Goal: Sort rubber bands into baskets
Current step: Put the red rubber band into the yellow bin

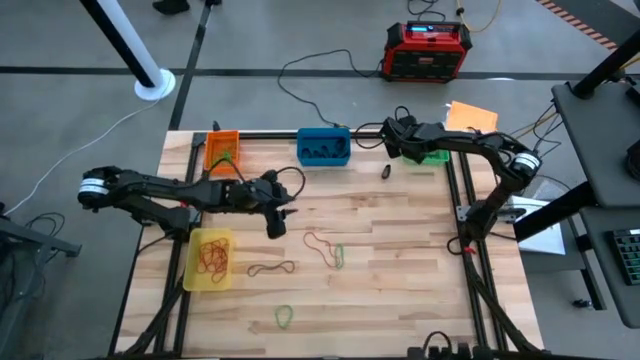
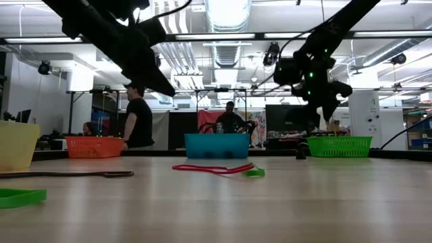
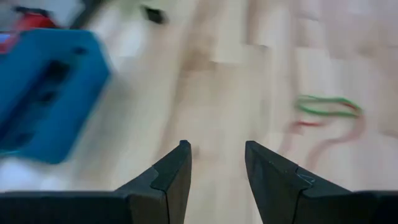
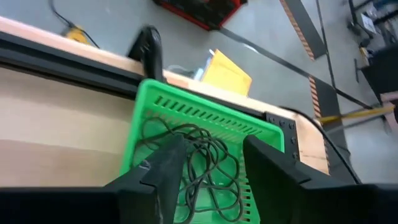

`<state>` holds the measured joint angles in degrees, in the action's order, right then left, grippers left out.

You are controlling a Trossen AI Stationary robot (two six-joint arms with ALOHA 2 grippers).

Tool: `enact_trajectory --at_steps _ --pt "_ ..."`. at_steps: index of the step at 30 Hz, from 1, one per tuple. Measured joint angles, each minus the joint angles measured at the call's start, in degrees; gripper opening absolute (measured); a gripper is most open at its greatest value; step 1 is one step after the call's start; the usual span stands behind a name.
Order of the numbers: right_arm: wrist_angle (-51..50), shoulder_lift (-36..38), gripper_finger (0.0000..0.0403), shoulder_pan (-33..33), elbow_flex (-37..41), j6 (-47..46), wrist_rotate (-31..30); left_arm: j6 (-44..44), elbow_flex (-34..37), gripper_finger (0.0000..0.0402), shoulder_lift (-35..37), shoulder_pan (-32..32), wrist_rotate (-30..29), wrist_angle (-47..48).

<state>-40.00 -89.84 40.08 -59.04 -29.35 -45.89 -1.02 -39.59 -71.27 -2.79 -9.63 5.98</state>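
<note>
Four baskets stand on the wooden table [image 1: 400, 250] in the high view: the orange basket [image 1: 222, 148] at upper left, the blue basket [image 1: 324, 146] at top centre, the green basket [image 1: 428, 153] at upper right, and the yellow basket [image 1: 210, 259] at lower left. The right gripper [image 1: 396, 134] hangs above the green basket's left end; in its wrist view its fingers [image 4: 163, 163] stand apart with nothing between them, and dark rubber bands [image 4: 205, 163] lie tangled inside the basket below. The left gripper [image 1: 277, 222] sits left of centre, over bare wood, its jaws parted and empty in its wrist view. Red-brown bands [image 1: 212, 257] lie in the yellow basket. Loose on the table, a dark band [image 1: 271, 268] lies just right of that basket, a red-brown loop [image 1: 320, 243] touches a green band [image 1: 339, 256] near the centre, and another green band [image 1: 284, 317] lies at lower centre.
</note>
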Motion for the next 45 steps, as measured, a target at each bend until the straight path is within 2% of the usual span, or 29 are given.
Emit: enact_trajectory --at_steps 4,7,16,26,30,38,45 --pt "-0.1 4.0 0.0170 -3.1 0.4 0.8 0.0 0.0 0.0 0.0135 -2.3 0.2 8.0 0.0" --pt "0.0 7.4 0.0176 -6.5 0.4 2.3 0.0 0.0 0.0 0.0135 -4.3 0.8 11.7 -1.0" --pt "0.3 16.2 0.0183 -19.5 1.3 3.0 0.0 0.4 0.0 0.0135 -10.3 4.0 12.2 -9.1" --pt "2.5 17.0 0.0183 -30.4 1.4 2.9 -0.6 0.7 0.0 0.0140 -15.7 6.4 12.2 -14.8" --pt "3.2 16.9 0.0183 -32.0 1.6 2.8 -0.6 0.8 0.0 0.0169 -17.2 6.4 12.2 -14.7" --pt "3.1 16.8 0.0183 -32.2 1.9 2.4 -0.6 5.6 0.0 0.0269 -22.8 7.0 12.2 -17.1" --pt "3.2 16.8 0.0183 -32.2 2.6 2.4 -0.6 8.9 0.0 0.0292 -28.9 7.7 10.6 -22.1"
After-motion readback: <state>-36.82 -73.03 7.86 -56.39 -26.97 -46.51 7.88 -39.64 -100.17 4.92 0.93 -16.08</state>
